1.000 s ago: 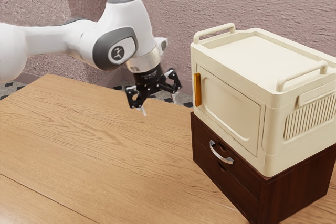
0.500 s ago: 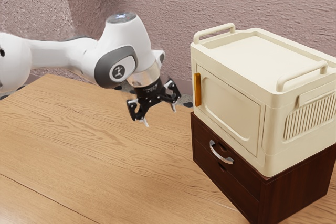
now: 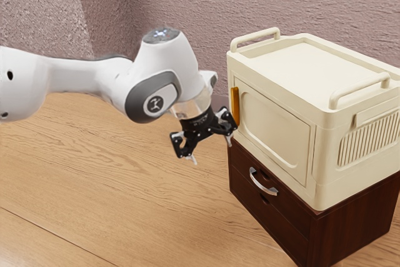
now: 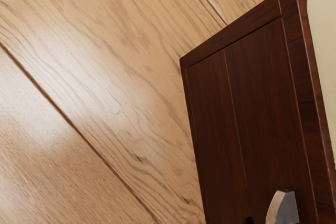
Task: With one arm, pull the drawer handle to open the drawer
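Wood-grain tabletop (image 3: 94, 186) beneath dark-brown wooden cabinet (image 3: 353, 229). Curved silver metal handle (image 3: 258, 184) on shut upper drawer (image 3: 290, 209). Black two-finger gripper (image 3: 211, 151) clear of it, fingers apart. Estimate: handle rigid, slippery; drawer light. Grasp mid-arc.

The dark brown drawer (image 3: 291, 209) is shut, its front upright; the handle (image 3: 262, 183) is silver. It curves outward from that front.

Above a wooden table (image 3: 94, 179) sits a cream cabinet (image 3: 275, 128) with an amber handle (image 3: 235, 105), a pinkish wall (image 3: 194, 4) behind.
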Motion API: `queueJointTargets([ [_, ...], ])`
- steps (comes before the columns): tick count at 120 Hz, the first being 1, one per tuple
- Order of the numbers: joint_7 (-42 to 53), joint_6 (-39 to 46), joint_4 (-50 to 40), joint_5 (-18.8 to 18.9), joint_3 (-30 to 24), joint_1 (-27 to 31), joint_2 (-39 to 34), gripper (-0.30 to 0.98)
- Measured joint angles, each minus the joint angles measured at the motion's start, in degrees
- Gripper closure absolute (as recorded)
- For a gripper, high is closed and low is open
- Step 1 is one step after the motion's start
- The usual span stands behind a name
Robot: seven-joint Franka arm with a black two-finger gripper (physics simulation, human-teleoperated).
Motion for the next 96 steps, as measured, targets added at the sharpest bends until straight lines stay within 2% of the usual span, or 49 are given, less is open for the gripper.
queueJointTargets([
  [58,-0.99,4.19,-1.58,-1.21,-0.09,-3.02,1.82,0.00],
  [96,-1.09,10.00,-2.00,-2.54,-0.27,-4.11,4.06,0.01],
])
